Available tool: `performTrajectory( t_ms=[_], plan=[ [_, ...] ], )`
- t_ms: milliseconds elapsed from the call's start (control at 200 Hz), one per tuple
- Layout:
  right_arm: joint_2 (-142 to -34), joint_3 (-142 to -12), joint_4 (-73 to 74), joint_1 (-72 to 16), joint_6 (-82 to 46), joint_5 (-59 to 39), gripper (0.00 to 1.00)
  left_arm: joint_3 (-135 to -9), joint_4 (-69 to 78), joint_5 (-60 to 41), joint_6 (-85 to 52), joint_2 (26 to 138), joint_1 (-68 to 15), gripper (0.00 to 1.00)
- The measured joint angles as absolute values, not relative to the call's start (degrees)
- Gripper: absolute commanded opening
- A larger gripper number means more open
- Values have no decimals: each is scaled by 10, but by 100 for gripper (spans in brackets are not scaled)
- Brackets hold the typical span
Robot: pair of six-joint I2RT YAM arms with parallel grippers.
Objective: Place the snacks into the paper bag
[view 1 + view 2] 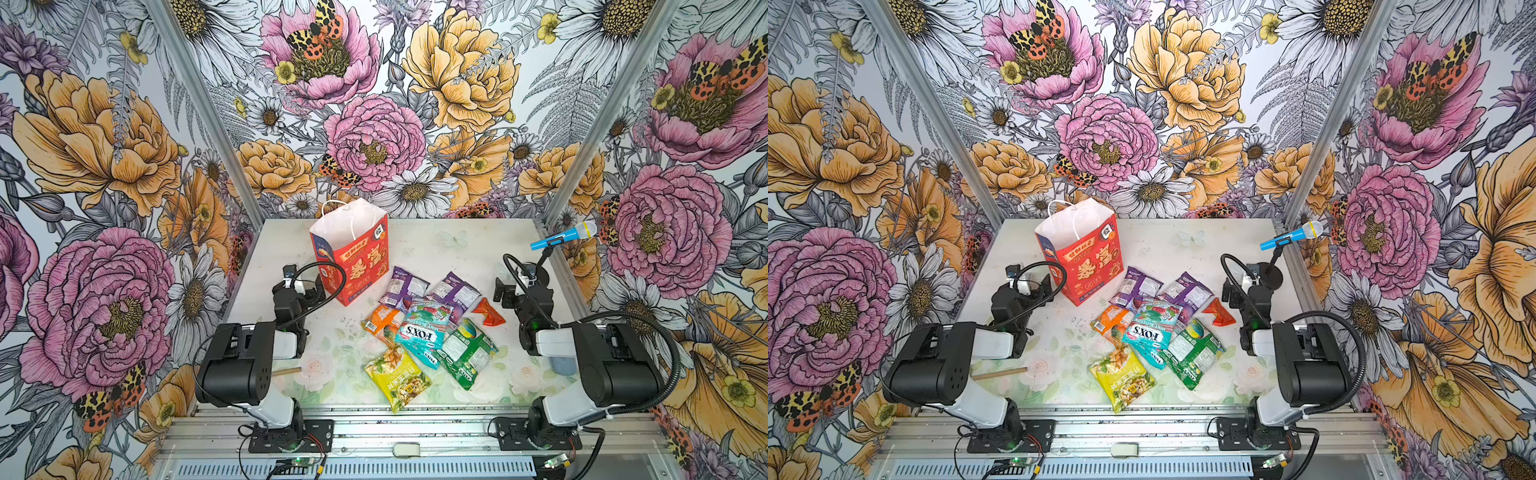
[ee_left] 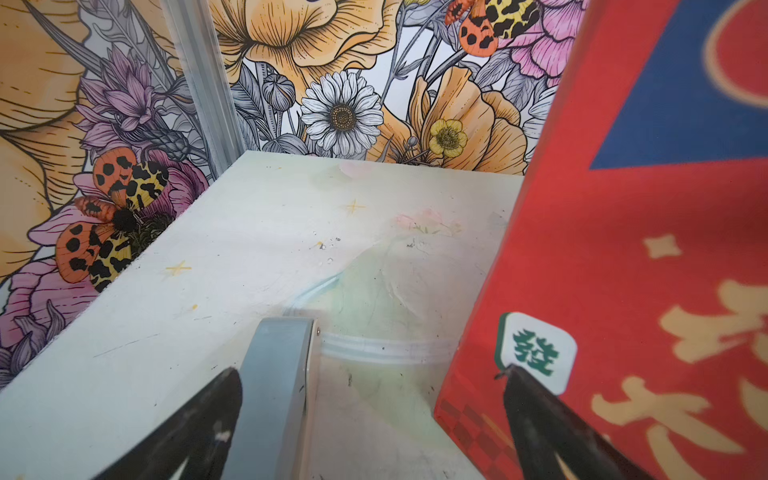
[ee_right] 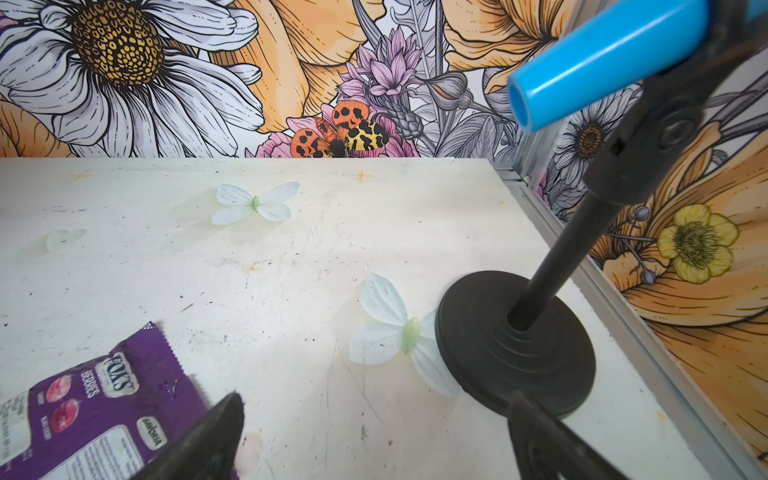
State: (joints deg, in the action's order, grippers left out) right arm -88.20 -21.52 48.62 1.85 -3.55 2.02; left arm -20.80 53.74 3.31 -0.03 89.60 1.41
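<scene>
The red paper bag [image 1: 351,253] stands upright and open-topped at the back of the table, seen in both top views [image 1: 1079,249]. The snacks lie in a loose pile in front of it: two purple packets [image 1: 403,286] [image 1: 453,291], an orange one [image 1: 380,320], a teal FOX'S one [image 1: 424,332], a green one [image 1: 467,351], a yellow one [image 1: 397,378] and a small red-orange triangular one [image 1: 490,312]. My left gripper [image 2: 370,374] is open low beside the bag's wall [image 2: 623,291]. My right gripper [image 3: 376,407] is open over bare table, right of a purple packet [image 3: 95,411].
A grey flat block [image 2: 278,395] stands inside the left jaws, close to one finger. A blue toy microphone [image 1: 565,237] on a black stand [image 3: 515,345] is at the back right, close to the right gripper. A wooden stick [image 1: 286,371] lies by the left arm.
</scene>
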Motion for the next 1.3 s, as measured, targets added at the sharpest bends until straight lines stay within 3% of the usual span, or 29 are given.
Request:
performTrajectory(
  t_ms=[280, 470, 661, 801, 906, 1006, 1161, 1301],
  plan=[
    [-874, -218, 467, 18, -34, 15, 100, -204, 526, 87, 5, 867, -15, 99],
    [-751, -296, 277, 9, -63, 19, 100, -225, 413, 188, 13, 726, -95, 99],
    [-615, -348, 215, 11, -227, 16, 99, -303, 248, 230, -129, 598, -95, 99],
    [-598, -327, 198, 15, -286, -6, 100, -286, 227, 229, -242, 491, -96, 98],
    [-601, -329, 137, 10, -307, -14, 98, -269, 216, 175, -279, 425, -58, 95],
    [-601, -348, 62, -3, -309, -14, 95, -328, 123, 101, -300, 417, 24, 97],
    [-610, -382, -18, -29, -306, -19, 93, -505, -37, -30, -298, 486, 132, 92],
    [-629, -384, -63, -50, -306, -29, 91, -648, -147, -163, -272, 587, 167, 88]
  ],
)
